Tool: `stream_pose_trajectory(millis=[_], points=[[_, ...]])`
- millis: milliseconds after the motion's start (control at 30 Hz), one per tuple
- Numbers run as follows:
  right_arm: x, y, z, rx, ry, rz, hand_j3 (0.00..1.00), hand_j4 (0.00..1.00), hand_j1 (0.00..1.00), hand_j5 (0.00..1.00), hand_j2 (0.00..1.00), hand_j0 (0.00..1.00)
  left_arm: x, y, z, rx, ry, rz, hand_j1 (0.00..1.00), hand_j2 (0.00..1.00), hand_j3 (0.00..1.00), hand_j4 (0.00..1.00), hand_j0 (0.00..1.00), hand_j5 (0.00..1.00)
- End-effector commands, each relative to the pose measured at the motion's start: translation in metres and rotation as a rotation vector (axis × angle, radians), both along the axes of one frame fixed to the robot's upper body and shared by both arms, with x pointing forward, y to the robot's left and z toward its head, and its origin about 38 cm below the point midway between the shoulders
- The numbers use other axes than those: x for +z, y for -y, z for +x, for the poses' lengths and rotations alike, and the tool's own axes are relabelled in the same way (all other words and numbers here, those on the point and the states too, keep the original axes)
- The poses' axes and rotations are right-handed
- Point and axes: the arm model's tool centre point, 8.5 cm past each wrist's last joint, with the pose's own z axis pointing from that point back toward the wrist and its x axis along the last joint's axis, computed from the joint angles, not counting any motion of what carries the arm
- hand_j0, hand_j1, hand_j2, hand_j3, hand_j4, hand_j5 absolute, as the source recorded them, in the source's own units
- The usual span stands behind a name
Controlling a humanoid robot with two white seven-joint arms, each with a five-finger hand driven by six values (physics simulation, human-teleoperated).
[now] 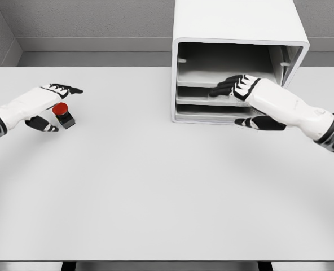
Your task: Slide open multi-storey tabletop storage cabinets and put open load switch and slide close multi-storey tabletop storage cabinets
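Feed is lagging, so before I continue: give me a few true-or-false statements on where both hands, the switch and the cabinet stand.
1. The load switch lies on the table by the left hand. True.
2. The switch is already inside the cabinet. False: it is on the table, far left of it.
3. The right hand is at the cabinet's open front. True.
4. The cabinet lies on its side. False: it stands upright.

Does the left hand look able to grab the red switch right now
Probably yes. The left hand sits open right beside the red switch, fingers above it and thumb below, with only bare table around. Nothing blocks the grasp.
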Motion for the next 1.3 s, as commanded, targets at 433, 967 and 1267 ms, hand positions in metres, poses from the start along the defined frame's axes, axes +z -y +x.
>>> stream_pose_trajectory(millis=[433, 967, 1267], points=[[-0.030, -0.009, 0.050, -0.077, -0.095, 0.083, 0.84, 0.84, 0.84, 0.84, 0.84, 0.84, -0.003, -0.009, 0.006, 0.016, -0.032, 0.022, 0.93, 0.93, 0.93, 0.93, 0.93, 0.93], [-0.047, -0.021, 0.074, -0.105, -0.141, 0.071, 0.84, 0.84, 0.84, 0.84, 0.84, 0.84, -0.001, -0.008, 0.011, -0.014, -0.052, 0.081, 0.81, 0.81, 0.81, 0.81, 0.81, 0.81], [-0.050, -0.020, 0.075, -0.117, -0.125, 0.008, 0.83, 0.83, 0.83, 0.83, 0.83, 0.83, -0.002, -0.007, 0.011, -0.016, -0.052, 0.080, 0.73, 0.73, 0.73, 0.73, 0.73, 0.73]])
